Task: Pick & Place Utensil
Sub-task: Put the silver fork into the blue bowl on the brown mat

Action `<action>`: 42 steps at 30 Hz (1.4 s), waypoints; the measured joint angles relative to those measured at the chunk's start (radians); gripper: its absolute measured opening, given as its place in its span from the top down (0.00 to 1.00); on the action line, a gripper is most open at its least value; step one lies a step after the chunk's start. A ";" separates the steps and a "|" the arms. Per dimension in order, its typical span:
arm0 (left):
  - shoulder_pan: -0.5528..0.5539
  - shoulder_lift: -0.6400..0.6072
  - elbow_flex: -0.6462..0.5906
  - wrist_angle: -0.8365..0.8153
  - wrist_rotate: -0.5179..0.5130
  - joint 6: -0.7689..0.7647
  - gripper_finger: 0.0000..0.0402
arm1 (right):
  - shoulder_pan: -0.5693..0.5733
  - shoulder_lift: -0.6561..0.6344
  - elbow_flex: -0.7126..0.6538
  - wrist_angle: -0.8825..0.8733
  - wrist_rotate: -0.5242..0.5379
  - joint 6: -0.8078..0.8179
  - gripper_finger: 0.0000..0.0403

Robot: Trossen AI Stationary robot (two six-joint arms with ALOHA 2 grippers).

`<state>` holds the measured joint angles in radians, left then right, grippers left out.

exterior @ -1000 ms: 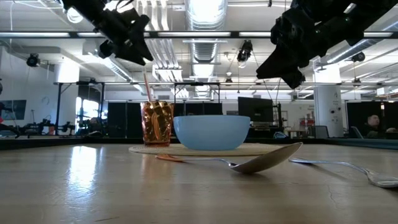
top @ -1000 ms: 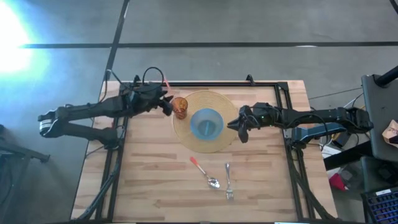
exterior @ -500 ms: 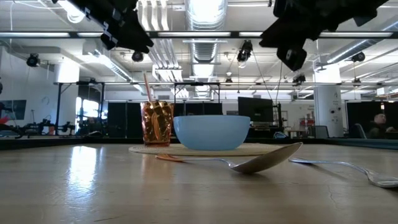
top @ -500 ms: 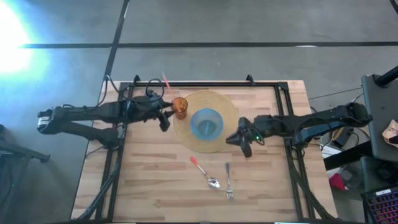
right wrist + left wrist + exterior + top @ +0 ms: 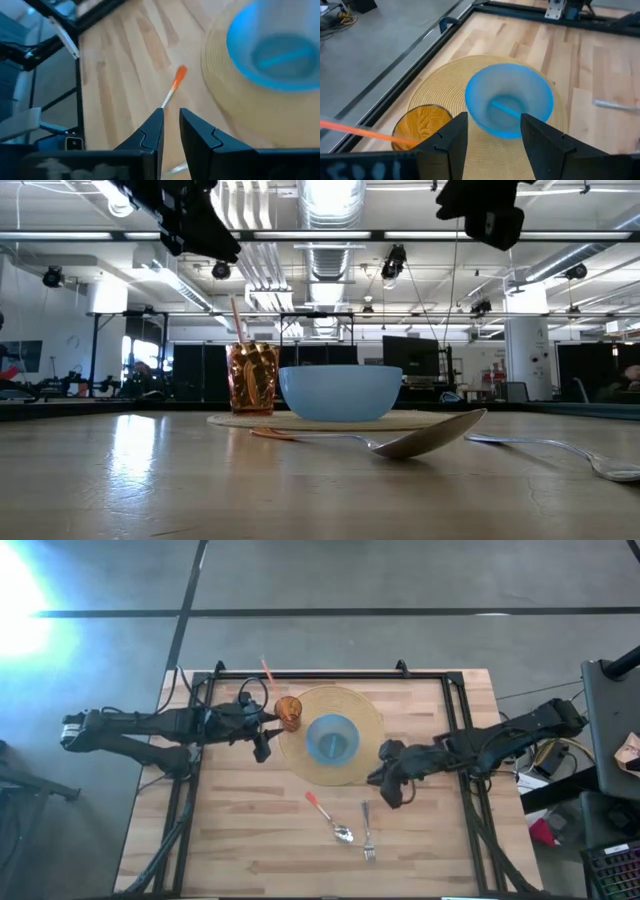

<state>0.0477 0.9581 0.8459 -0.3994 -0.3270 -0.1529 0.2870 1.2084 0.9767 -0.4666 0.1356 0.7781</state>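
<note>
A spoon with an orange handle and a metal fork lie flat on the wooden table near its front edge; the spoon's bowl rests on the wood. A blue bowl stands on a round woven mat. My right gripper hovers shut and empty at the mat's near right, up and right of the fork; its wrist view shows the spoon's orange handle ahead. My left gripper hovers open and empty left of the mat, facing the bowl.
An orange ribbed cup with a straw stands on the mat's left edge, close to my left gripper. A black frame borders the table. Bare wood lies left of the spoon and right of the fork.
My right gripper has moved from beside the bowl toward the table's near edge, closer to the fork. My left gripper has drawn back from the cup toward the near edge. The spoon, fork, bowl and cup have stayed where they were.
</note>
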 joint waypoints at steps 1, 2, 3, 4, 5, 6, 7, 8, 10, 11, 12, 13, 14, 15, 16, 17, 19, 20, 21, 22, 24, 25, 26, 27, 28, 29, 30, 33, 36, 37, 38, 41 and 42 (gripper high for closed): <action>0.000 0.000 0.000 -0.005 -0.004 0.003 0.57 | 0.004 0.023 0.026 -0.041 0.000 0.035 0.86; 0.000 0.000 0.000 -0.007 -0.004 0.004 0.57 | 0.004 0.049 0.052 -0.086 0.000 0.072 0.86; 0.000 0.000 0.000 -0.011 -0.005 0.004 0.57 | 0.004 0.075 0.078 -0.125 -0.002 0.107 0.86; 0.000 0.000 0.000 -0.015 -0.005 0.004 0.57 | 0.009 0.104 0.106 -0.168 -0.003 0.145 0.86; 0.000 0.001 0.000 -0.017 -0.004 0.004 0.57 | 0.013 0.135 0.132 -0.220 -0.008 0.183 0.86; 0.000 0.001 0.000 -0.018 -0.005 0.004 0.57 | 0.018 0.165 0.160 -0.272 -0.017 0.217 0.86; 0.000 0.001 0.000 -0.023 -0.005 0.004 0.57 | 0.027 0.196 0.190 -0.311 -0.032 0.248 0.85; 0.000 0.001 0.000 -0.025 -0.005 0.004 0.57 | 0.035 0.226 0.220 -0.346 -0.051 0.276 0.85; 0.000 0.001 0.000 -0.024 -0.005 0.003 0.57 | 0.060 0.282 0.278 -0.400 -0.066 0.312 0.86; 0.000 0.001 0.000 -0.025 -0.006 0.002 0.57 | 0.072 0.307 0.308 -0.419 -0.069 0.320 0.86; 0.000 0.001 0.000 -0.024 -0.006 0.002 0.57 | 0.084 0.333 0.336 -0.435 -0.069 0.326 0.86; 0.000 0.001 0.000 -0.025 -0.006 0.002 0.57 | 0.093 0.358 0.364 -0.450 -0.069 0.330 0.85; 0.000 0.001 0.000 -0.025 -0.006 0.002 0.57 | 0.102 0.380 0.391 -0.458 -0.069 0.330 0.85; 0.000 0.001 0.000 -0.025 -0.006 0.002 0.57 | 0.109 0.402 0.414 -0.469 -0.069 0.332 0.86; 0.000 0.001 0.000 -0.027 -0.006 0.003 0.57 | 0.114 0.424 0.437 -0.477 -0.069 0.338 0.86; 0.000 0.001 0.000 -0.028 -0.006 0.003 0.57 | 0.116 0.443 0.458 -0.481 -0.069 0.346 0.86; 0.000 0.001 0.000 -0.030 -0.006 0.006 0.57 | 0.117 0.481 0.492 -0.484 -0.070 0.357 0.85; 0.000 0.001 0.000 -0.030 -0.006 0.006 0.57 | 0.117 0.501 0.507 -0.489 -0.074 0.369 0.85; 0.000 0.001 0.000 -0.032 -0.006 0.006 0.57 | 0.117 0.518 0.519 -0.490 -0.077 0.382 0.85; 0.000 0.001 0.000 -0.036 -0.007 0.006 0.57 | 0.117 0.536 0.528 -0.492 -0.083 0.397 0.85; 0.000 0.001 0.000 -0.050 -0.007 0.007 0.57 | 0.117 0.573 0.539 -0.502 -0.103 0.421 0.85; 0.000 0.001 0.000 -0.058 -0.007 0.007 0.57 | 0.117 0.590 0.541 -0.506 -0.114 0.437 0.85; 0.000 0.001 0.000 -0.066 -0.007 0.007 0.57 | 0.117 0.607 0.541 -0.516 -0.124 0.456 0.84; 0.000 0.001 0.000 -0.071 -0.007 0.007 0.57 | 0.117 0.624 0.541 -0.529 -0.141 0.471 0.83; 0.000 0.001 0.000 -0.074 -0.007 0.007 0.57 | 0.117 0.639 0.541 -0.539 -0.159 0.476 0.81; 0.000 0.001 0.000 -0.077 -0.007 0.007 0.57 | 0.117 0.654 0.541 -0.553 -0.178 0.475 0.80; 0.000 0.001 0.000 -0.080 -0.007 0.007 0.57 | 0.117 0.668 0.541 -0.569 -0.196 0.472 0.78; 0.000 0.001 0.000 -0.081 -0.007 0.007 0.57 | 0.117 0.709 0.541 -0.574 -0.240 0.444 0.73; 0.000 0.001 0.000 -0.081 -0.007 0.006 0.57 | 0.117 0.737 0.541 -0.573 -0.263 0.416 0.67; 0.000 0.001 -0.001 -0.081 -0.007 0.006 0.57 | 0.117 0.743 0.541 -0.568 -0.265 0.404 0.66; 0.000 0.001 -0.001 -0.080 -0.007 0.003 0.57 | 0.116 0.747 0.541 -0.562 -0.265 0.393 0.64; 0.000 0.001 -0.001 -0.080 -0.007 -0.005 0.57 | 0.114 0.755 0.541 -0.540 -0.264 0.369 0.60; -0.001 0.001 -0.001 -0.080 -0.007 -0.007 0.57 | 0.112 0.758 0.541 -0.535 -0.264 0.364 0.59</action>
<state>0.0471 0.9592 0.8452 -0.4797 -0.3340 -0.1599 0.3992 1.9667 1.5178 -1.0021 -0.1284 1.1419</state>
